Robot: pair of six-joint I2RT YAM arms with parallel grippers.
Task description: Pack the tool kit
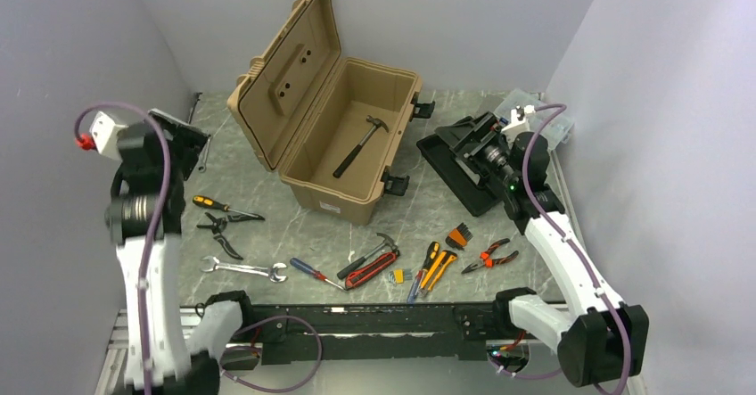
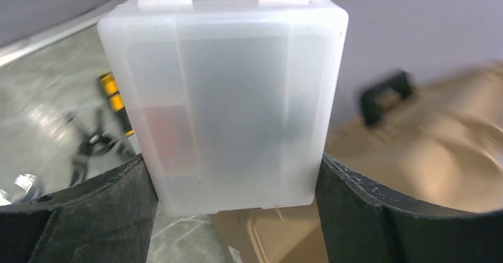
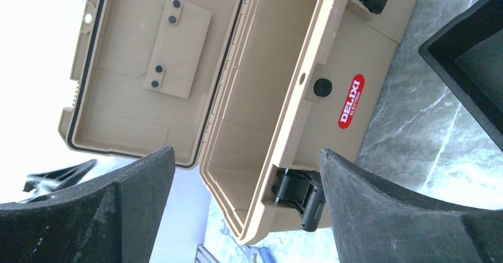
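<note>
Toolbox [image 3: 332, 97] stands open before the wide, empty right claw [image 3: 246, 153]; left claw [image 2: 232, 161] clamps clear case [image 2: 225, 97].

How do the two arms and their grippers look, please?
The left arm and right arm have white links and black joints; a purple cable loops along each. The left carries a small white box with a red plug; a green light glows near the right wrist. The left gripper and right gripper have broad, matte black, scuffed fingers.
</note>
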